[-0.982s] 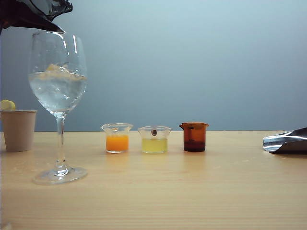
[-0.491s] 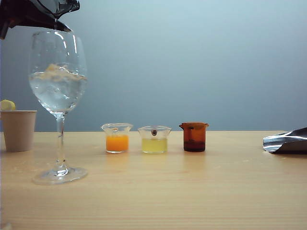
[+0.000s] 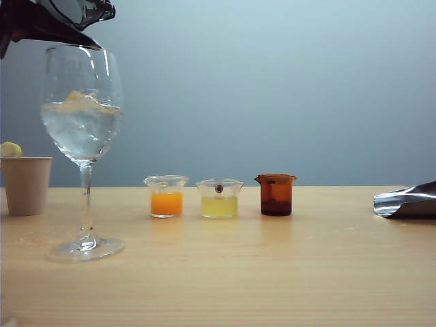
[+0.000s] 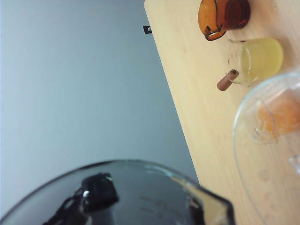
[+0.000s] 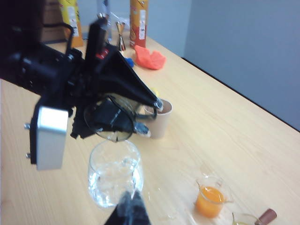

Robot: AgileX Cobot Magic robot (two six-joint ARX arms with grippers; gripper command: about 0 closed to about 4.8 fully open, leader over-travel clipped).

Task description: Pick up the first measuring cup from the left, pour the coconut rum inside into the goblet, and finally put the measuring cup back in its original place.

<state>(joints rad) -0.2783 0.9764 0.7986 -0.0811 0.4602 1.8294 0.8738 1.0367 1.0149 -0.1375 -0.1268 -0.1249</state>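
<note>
- A pale wooden desk runs in front of a plain grey-blue wall; in my right wrist view its far end carries a red crumpled thing and tall snack cans.
- The goblet stands near the desk's left edge, its bowl about half full of clear liquid with ice floating at the top.
- My left gripper hangs just above the goblet's rim, fingers clamped on the first measuring cup, which is tipped over with its lip toward the bowl.
- In my left wrist view the smoky cup fills the near field and I look through its dark wall; whether any coconut rum is left in it I cannot tell.
- A beige paper cup sits at the left edge behind the goblet, something yellow showing over its rim.
- Toward the desk's back edge stand three small cups in a row: one of orange liquid, one of pale yellow, and an amber-brown one.
- My right gripper is held high above the desk, well apart from the cups; only a dark tip shows in its own wrist view, so I cannot tell whether its fingers are apart or together.
</note>
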